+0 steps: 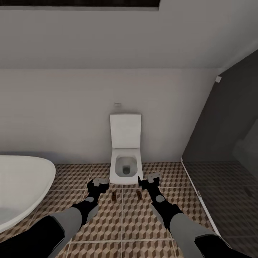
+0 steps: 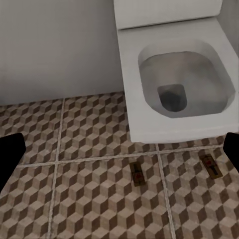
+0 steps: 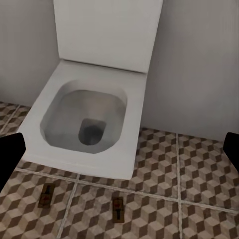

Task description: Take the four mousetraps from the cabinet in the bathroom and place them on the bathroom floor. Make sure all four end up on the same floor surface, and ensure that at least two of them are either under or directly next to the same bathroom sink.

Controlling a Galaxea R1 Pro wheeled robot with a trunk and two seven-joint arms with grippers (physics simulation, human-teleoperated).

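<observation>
Our left gripper [image 1: 97,184] hangs over the tiles with its fingers spread apart and nothing between them; in the left wrist view the dark fingertips [image 2: 10,154] sit at opposite edges of the picture. Our right gripper [image 1: 149,181] is likewise open and empty, held at about the same height, near the toilet's front edge.

Between and just beyond our two grippers, two mousetraps lie flat on the bathroom floor [image 1: 122,218]: the left mousetrap [image 1: 113,196] and the right mousetrap [image 1: 138,195], side by side but apart, each on its own tile, just in front of the white toilet [image 1: 124,168]. The toilet's lid stands up against the pale wall [image 1: 71,114].

A white bathtub [image 1: 21,186] curves in at our left, and a dark glass shower partition [image 1: 222,143] stands at our right.
</observation>
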